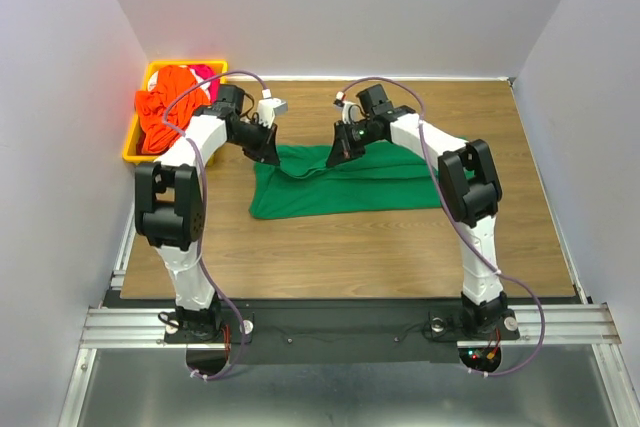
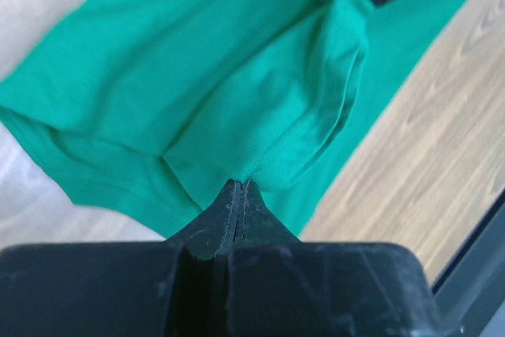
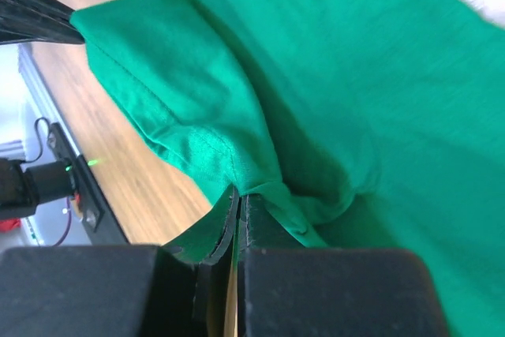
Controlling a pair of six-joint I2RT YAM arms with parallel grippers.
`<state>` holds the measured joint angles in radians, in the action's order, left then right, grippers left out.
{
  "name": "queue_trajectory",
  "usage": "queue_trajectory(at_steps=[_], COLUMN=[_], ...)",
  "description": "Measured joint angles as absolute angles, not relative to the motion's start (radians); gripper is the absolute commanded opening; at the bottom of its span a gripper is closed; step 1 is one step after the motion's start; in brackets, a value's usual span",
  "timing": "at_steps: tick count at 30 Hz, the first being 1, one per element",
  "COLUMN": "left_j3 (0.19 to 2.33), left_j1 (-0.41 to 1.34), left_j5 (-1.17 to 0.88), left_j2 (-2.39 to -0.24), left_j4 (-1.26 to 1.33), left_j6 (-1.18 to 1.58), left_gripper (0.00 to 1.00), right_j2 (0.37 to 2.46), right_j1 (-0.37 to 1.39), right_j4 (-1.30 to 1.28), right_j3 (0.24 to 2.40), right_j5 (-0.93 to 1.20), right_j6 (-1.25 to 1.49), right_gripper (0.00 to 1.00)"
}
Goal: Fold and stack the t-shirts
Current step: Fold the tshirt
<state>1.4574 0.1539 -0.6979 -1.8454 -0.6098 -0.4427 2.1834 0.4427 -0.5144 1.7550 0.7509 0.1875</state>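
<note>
The green t-shirt [image 1: 345, 185] lies spread on the wooden table, part of its upper layer lifted between the two grippers. My left gripper [image 1: 270, 152] is shut on that layer at the left, and the cloth [image 2: 237, 76] hangs from its tips [image 2: 239, 185]. My right gripper [image 1: 335, 155] is shut on the same layer further right, with a fold of green cloth [image 3: 331, 76] pinched at its tips [image 3: 239, 193]. The orange t-shirt [image 1: 165, 107] and a bit of the red-pink t-shirt [image 1: 203, 71] lie bunched in the bin at the back left.
A yellow-orange plastic bin [image 1: 132, 143] stands at the table's back left corner against the left wall. White walls close in the table on the left, back and right. Bare wood [image 1: 350, 247] shows in front of the green shirt.
</note>
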Motion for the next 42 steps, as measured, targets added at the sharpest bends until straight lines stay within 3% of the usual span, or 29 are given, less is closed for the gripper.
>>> queue_trajectory(at_steps=[10, 11, 13, 14, 15, 19, 22, 33, 42], left_j3=[1.543, 1.545, 1.546, 1.547, 1.550, 1.551, 1.552, 1.427, 1.339], left_j1=[0.143, 0.142, 0.141, 0.139, 0.138, 0.122, 0.094, 0.065, 0.159], left_j5=[-0.698, -0.697, -0.694, -0.693, -0.691, -0.709, -0.733, -0.757, -0.747], left_j2=[-1.991, -1.999, -2.011, -2.017, -2.027, -2.033, -2.033, -1.837, -1.810], left_j4=[-0.552, -0.545, -0.534, -0.530, -0.527, -0.513, -0.486, -0.438, -0.452], left_j6=[-0.389, -0.384, -0.375, -0.370, -0.360, -0.326, -0.295, -0.271, -0.306], left_gripper=[0.00, 0.00, 0.10, 0.21, 0.25, 0.30, 0.35, 0.36, 0.37], right_j2=[2.265, 2.267, 2.271, 2.271, 2.273, 2.275, 2.275, 2.072, 2.046], right_j1=[0.433, 0.432, 0.428, 0.425, 0.423, 0.404, 0.381, 0.202, 0.227], right_j4=[-0.515, -0.516, -0.516, -0.516, -0.515, -0.515, -0.515, -0.526, -0.559], right_j3=[1.842, 1.842, 1.842, 1.842, 1.842, 1.842, 1.842, 1.652, 1.678], right_j5=[0.714, 0.712, 0.703, 0.700, 0.698, 0.688, 0.682, 0.645, 0.625], right_j6=[0.179, 0.178, 0.176, 0.176, 0.175, 0.178, 0.183, 0.126, 0.055], right_gripper=[0.01, 0.05, 0.14, 0.21, 0.33, 0.45, 0.46, 0.43, 0.47])
